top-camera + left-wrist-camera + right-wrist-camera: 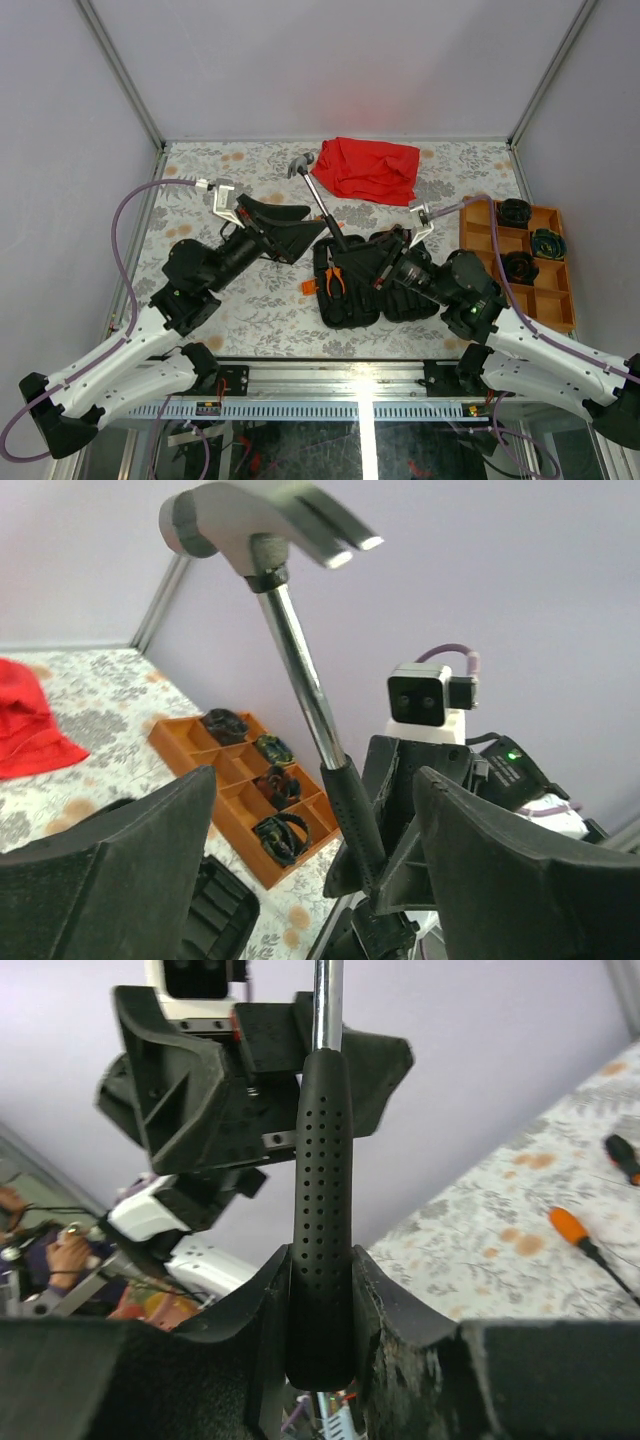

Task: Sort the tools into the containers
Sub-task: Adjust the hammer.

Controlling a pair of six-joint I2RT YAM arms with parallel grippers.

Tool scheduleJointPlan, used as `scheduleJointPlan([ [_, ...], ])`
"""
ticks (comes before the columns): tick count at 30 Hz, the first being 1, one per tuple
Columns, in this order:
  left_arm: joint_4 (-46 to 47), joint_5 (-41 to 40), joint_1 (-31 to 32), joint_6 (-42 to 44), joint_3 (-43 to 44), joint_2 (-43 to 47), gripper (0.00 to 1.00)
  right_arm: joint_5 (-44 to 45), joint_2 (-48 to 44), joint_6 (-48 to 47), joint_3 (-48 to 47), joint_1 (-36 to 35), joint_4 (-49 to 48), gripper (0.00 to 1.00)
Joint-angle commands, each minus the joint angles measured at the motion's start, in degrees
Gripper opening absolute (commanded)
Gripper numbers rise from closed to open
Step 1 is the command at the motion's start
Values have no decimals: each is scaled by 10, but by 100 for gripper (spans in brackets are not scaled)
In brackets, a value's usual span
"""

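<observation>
A steel-headed hammer (300,163) slants above the table, its head (260,525) towards the red cloth. My right gripper (350,255) (322,1260) is shut on the lower end of its black perforated handle (322,1190). My left gripper (298,225) (315,780) is open; its wide fingers (120,870) stand either side of the handle (365,825) without touching it. Below lies the open black case (358,295) with orange-handled pliers (335,280) inside. The orange tray (478,232) sits at the right. Two screwdrivers (580,1238) (622,1155) lie on the table.
A red cloth (368,168) is bunched at the back centre of the flowered table. Dark coiled items (518,265) fill some of the tray's compartments (215,770). Metal posts and pale walls close in the table on three sides.
</observation>
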State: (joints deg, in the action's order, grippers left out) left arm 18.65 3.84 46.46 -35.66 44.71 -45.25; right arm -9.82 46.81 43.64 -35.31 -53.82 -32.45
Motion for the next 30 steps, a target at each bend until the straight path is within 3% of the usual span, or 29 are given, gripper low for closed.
scheduleJointPlan([
  [1,112,49,-1,-12,-2,2,74,-78,-7,41,-5,3,-164,0],
  [14,153,85,-1,-44,26,-16,57,-134,34,77,-6,3,-215,0],
  [20,127,71,-1,-58,43,-25,26,-129,37,63,-4,3,-192,0],
  [23,105,56,-1,-65,48,-27,6,-107,27,34,0,3,-151,1],
  [24,82,41,-1,-69,56,-30,1,-98,22,23,2,3,-138,7],
  [28,-4,8,-1,-65,93,-46,0,-69,-1,-44,-14,3,-41,43],
  [30,-33,-4,-1,-60,103,-50,0,-54,-8,-82,-28,3,11,54],
])
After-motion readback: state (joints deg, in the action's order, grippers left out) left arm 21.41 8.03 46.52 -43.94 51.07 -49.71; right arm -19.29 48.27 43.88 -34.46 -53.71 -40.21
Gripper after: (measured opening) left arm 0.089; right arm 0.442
